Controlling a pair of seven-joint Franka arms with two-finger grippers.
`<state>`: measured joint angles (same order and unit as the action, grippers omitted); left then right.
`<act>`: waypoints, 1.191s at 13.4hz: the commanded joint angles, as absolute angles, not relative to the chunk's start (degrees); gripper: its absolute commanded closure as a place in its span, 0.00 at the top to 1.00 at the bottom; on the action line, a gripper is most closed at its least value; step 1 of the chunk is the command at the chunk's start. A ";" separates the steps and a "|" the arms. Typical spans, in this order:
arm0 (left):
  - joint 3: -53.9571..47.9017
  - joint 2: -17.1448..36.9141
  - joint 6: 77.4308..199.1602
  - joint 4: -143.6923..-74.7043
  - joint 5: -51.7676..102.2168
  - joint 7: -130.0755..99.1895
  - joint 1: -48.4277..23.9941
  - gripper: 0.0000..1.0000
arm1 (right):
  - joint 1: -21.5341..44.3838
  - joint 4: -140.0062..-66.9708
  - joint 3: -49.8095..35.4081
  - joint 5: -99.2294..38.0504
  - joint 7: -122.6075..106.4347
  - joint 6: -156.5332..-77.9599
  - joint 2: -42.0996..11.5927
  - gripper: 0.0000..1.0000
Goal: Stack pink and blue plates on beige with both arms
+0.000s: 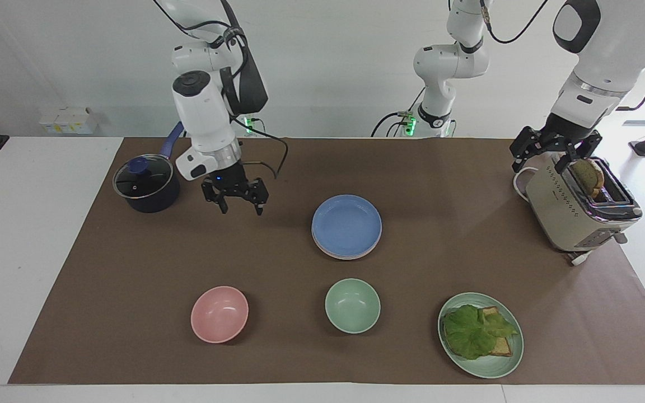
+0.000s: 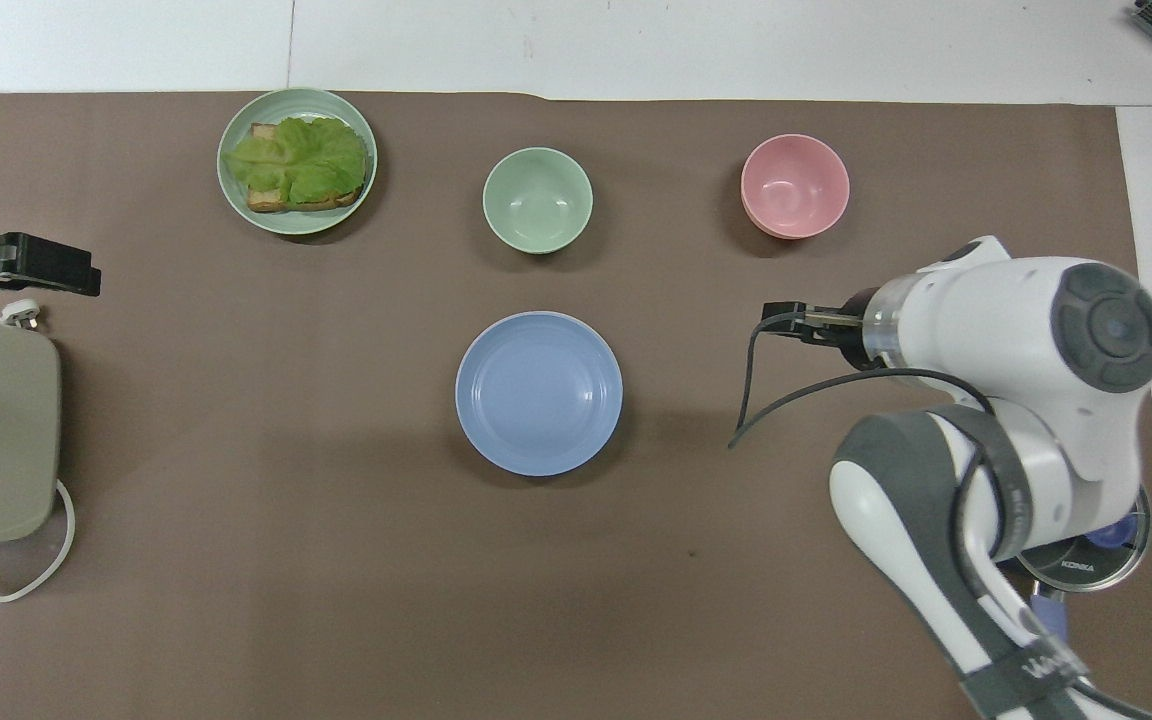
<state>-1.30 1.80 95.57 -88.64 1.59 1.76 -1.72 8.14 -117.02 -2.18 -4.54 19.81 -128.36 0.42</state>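
Observation:
The blue plate (image 1: 346,223) (image 2: 539,392) lies flat on top of a stack in the middle of the brown mat. Under it only a thin pale pinkish rim (image 1: 348,256) of the pink plate shows. The beige plate is hidden beneath the stack. My right gripper (image 1: 240,205) (image 2: 784,324) hangs open and empty over bare mat, between the pot and the stack, well clear of the plates. My left gripper (image 1: 546,159) (image 2: 31,268) waits open and empty over the toaster at the left arm's end of the table.
A beige toaster (image 1: 577,210) holds a slice of toast. A dark pot with a glass lid (image 1: 146,184) stands at the right arm's end. Farther from the robots than the stack sit a pink bowl (image 1: 219,313), a green bowl (image 1: 352,305) and a green plate with lettuce and toast (image 1: 480,334).

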 commanded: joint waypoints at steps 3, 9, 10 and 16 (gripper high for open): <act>-1.76 1.32 94.57 -88.68 0.70 2.20 -0.97 1.00 | -1.22 -110.07 -2.90 -3.34 14.33 -115.09 4.39 1.00; -1.76 1.32 94.57 -88.68 0.70 2.20 -0.97 1.00 | -2.38 -89.58 -3.08 2.63 11.87 -92.32 0.80 1.00; -1.76 1.32 94.57 -88.68 0.70 2.20 -0.97 1.00 | -1.76 -88.34 -3.08 2.72 11.87 -89.76 0.53 1.00; -1.76 1.32 94.57 -88.68 0.70 2.20 -0.97 1.00 | -1.58 -87.10 -3.60 1.23 9.85 -87.63 0.79 1.00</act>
<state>-1.30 1.80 95.57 -88.64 1.59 1.76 -1.72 -1.37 -88.84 -3.51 1.38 12.44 -89.53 1.43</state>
